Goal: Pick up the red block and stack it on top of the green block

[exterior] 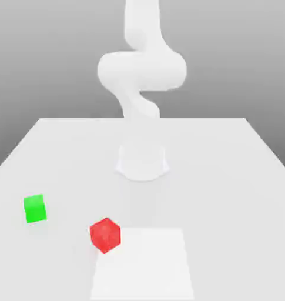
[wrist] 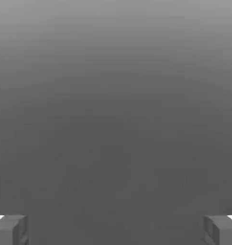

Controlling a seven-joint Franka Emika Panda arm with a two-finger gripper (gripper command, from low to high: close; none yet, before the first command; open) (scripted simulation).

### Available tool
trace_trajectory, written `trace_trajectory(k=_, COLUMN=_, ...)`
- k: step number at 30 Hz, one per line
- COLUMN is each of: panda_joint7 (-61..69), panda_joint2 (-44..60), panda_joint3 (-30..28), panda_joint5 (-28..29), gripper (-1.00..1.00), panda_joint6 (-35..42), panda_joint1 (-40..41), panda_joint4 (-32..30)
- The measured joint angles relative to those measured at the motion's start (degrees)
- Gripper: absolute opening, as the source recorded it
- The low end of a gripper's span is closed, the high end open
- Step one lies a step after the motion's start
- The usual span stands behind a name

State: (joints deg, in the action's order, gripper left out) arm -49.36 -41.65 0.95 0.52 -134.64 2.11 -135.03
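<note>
Gripping the red block (exterior: 105,235) could go wrong first: at seven o'clock in the exterior view, it sits with an edge towards the viewer, so a misaligned grasp might catch corners and twist it. The green block (exterior: 34,208), at eight o'clock, is also angled; an off-centre release could topple the stack. In the hand view, the gripper (wrist: 116,230) has its fingers spread wide, holding and touching nothing.

Pale tabletop (exterior: 227,176); plain gray backdrop (exterior: 227,59)
</note>
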Motion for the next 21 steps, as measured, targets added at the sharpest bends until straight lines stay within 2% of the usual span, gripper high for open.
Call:
trace_trajectory(k=11, panda_joint7=-18.01, panda_joint2=22.31, panda_joint3=2.37, panda_joint5=2.13, gripper=0.00, panda_joint6=-14.82, panda_joint1=9.53, panda_joint4=-16.32)
trace_trajectory(k=17, panda_joint7=-26.81, panda_joint2=36.40, panda_joint3=1.47, panda_joint5=0.25, gripper=0.00, panda_joint6=-24.17, panda_joint1=13.08, panda_joint4=-26.14)
trace_trajectory(k=21, panda_joint7=-28.45, panda_joint2=44.93, panda_joint3=1.04, panda_joint5=-0.26, gripper=0.00, panda_joint6=-31.01, panda_joint1=13.48, panda_joint4=-27.07)
